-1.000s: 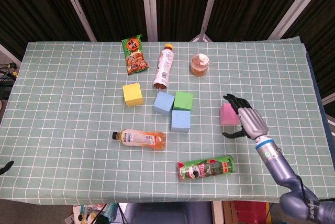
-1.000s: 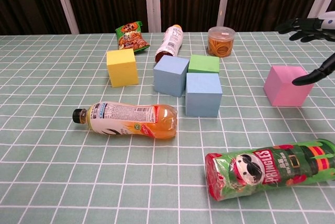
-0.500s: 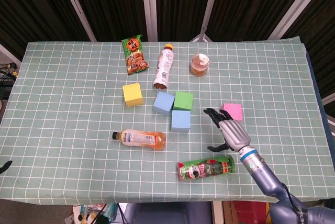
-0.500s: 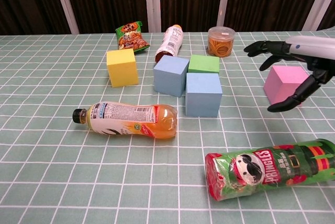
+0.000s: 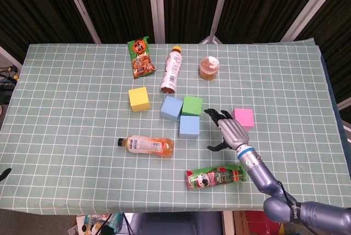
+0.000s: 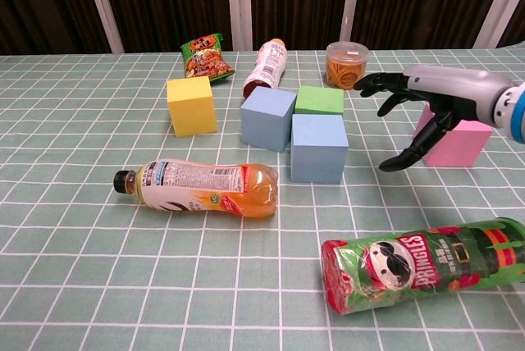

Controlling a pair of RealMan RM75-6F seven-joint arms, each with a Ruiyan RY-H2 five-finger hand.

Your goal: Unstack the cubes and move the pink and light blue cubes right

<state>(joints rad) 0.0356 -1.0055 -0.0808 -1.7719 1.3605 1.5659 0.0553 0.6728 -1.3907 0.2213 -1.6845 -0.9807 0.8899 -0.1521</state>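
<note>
Head view shows the right hand, fingers spread and empty, between the pink foam cube at its 2 o'clock and the nearer light blue foam cube at its 9 o'clock. That blue cube rests on the checked worktop, likely next.

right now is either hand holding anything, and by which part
Nothing is held. The right hand hangs open in the air between the pink cube and the nearest light blue cube, touching neither. The left hand is almost out of view.

Right hand lower right of centre in head view, fingers spread, thumb apart, holding nothing; forearm extends toward lower right corner; left hand barely seen at left edge.
</note>
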